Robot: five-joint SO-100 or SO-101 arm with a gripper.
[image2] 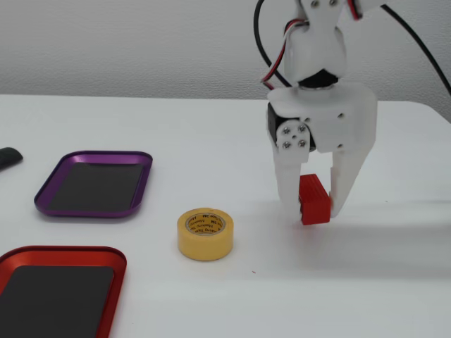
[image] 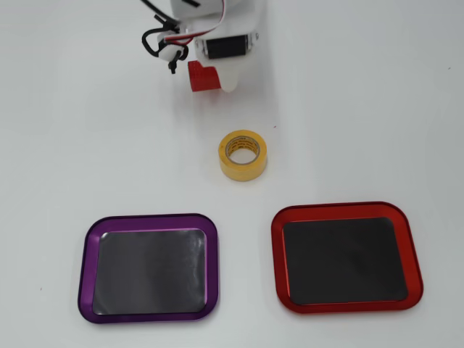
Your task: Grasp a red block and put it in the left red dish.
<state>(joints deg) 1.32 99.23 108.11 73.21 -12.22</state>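
The red block (image2: 315,201) sits between the two white fingers of my gripper (image2: 313,210), which is shut on it at or just above the table. In the overhead view the block (image: 203,76) shows at the top under the gripper (image: 212,80). The red dish (image2: 63,251) lies at the lower left of the fixed view, with nothing in it. In the overhead view it (image: 278,254) lies at the lower right. The gripper is well away from it, beyond the tape roll.
A yellow tape roll (image2: 205,234) (image: 243,154) stands between the gripper and the trays. A purple-rimmed tray (image2: 91,155) (image: 87,264) lies beside the red dish. A dark object (image2: 7,156) lies at the left edge of the fixed view.
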